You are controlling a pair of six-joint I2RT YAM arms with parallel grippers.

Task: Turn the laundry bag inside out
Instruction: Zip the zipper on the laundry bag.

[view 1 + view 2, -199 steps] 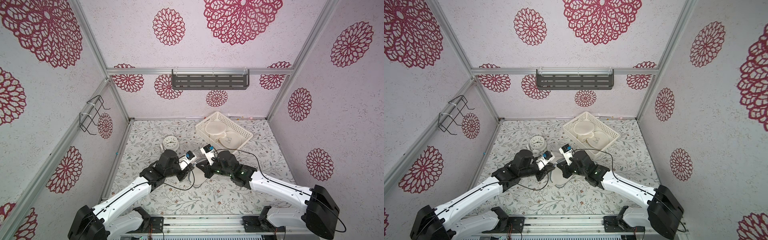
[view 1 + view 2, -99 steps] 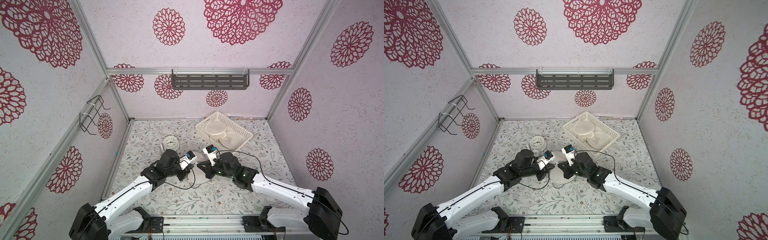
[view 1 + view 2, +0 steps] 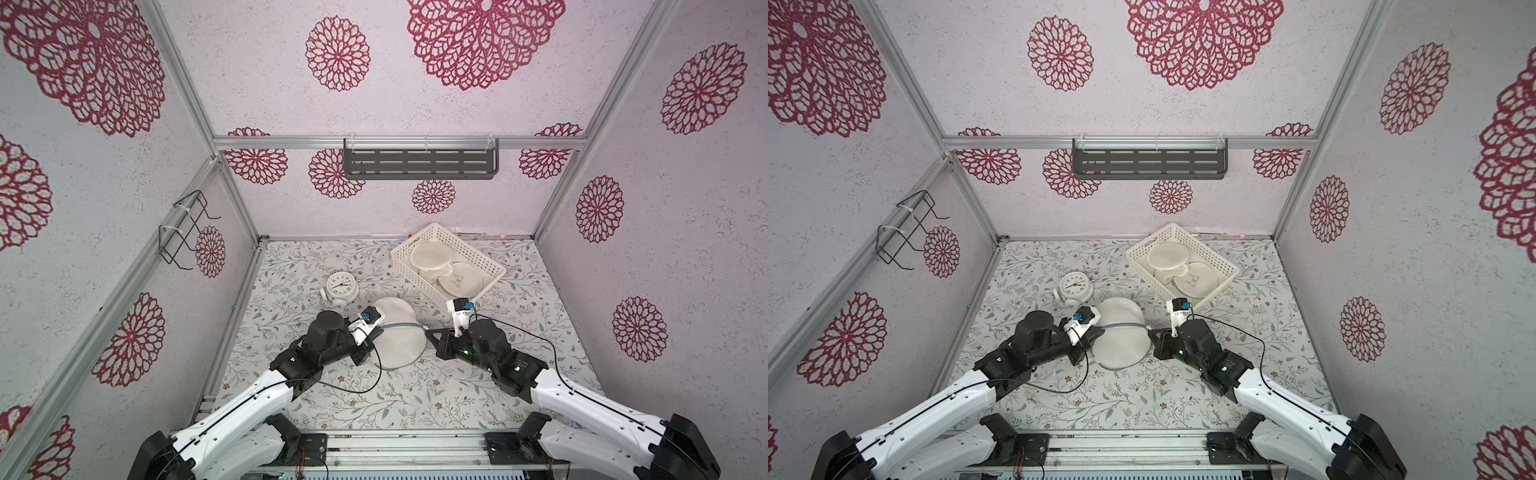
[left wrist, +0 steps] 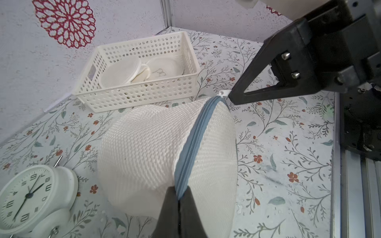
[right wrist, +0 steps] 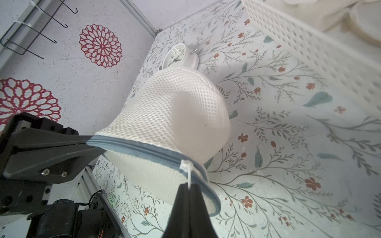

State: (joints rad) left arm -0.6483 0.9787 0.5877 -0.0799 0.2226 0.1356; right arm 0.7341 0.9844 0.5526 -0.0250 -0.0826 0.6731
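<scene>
Well, the left gripper [image 4: 179,195] has its jaws closed tight on one end of the blue-grey zipper [image 4: 193,140], so it pinches the edge of the laundry bag [image 4: 144,148] there. Opposite to it, the right gripper [image 5: 188,186] also has its jaws closed, and between them is the small white zipper pull [image 5: 186,167] at the other end of the same zipper. The zipper looks shut along its whole visible length and runs as a band from one gripper to the other.

From this band the white mesh of the bag bulges out in a rounded shape, to the far side and also to the near side. Whether its underside rests on the table [image 3: 415,399] or hangs just above it, I cannot tell.

In both top views the bag [image 3: 399,332] is in the middle of the flowered table, between the two arms, which reach toward it from both sides. Just beyond the bag, toward the left arm's side, a white alarm clock [image 3: 341,286] lies on the table. Near the back wall, on the right arm's side, a white perforated basket [image 4: 144,95] stands, and in it are some round white mesh pieces [image 3: 430,255].
</scene>
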